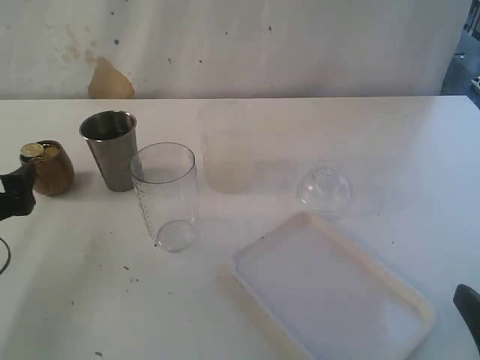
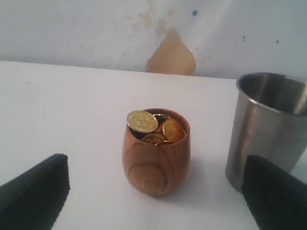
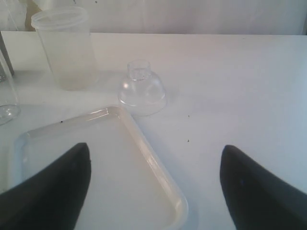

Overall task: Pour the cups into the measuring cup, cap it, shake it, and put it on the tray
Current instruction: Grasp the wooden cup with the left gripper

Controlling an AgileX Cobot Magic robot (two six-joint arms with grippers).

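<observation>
The squat brown wooden cup (image 1: 51,168) (image 2: 156,151) holds gold coins and stands at the table's far left. Beside it is the steel tumbler (image 1: 111,150) (image 2: 267,128). My left gripper (image 1: 15,193) (image 2: 158,191) is open just in front of the wooden cup, its fingers apart on either side and touching nothing. The clear measuring cup (image 1: 166,196) with graduation marks stands upright and empty right of the steel tumbler. Its clear dome lid (image 1: 323,189) (image 3: 142,89) rests on the table. The white tray (image 1: 330,292) (image 3: 153,167) lies front right. My right gripper (image 3: 156,184) hovers open over the tray's corner.
A frosted whitish container (image 1: 227,150) (image 3: 64,48) stands behind the measuring cup. A stained wall runs along the table's far edge. The right gripper's finger (image 1: 469,306) shows only at the exterior view's lower right edge.
</observation>
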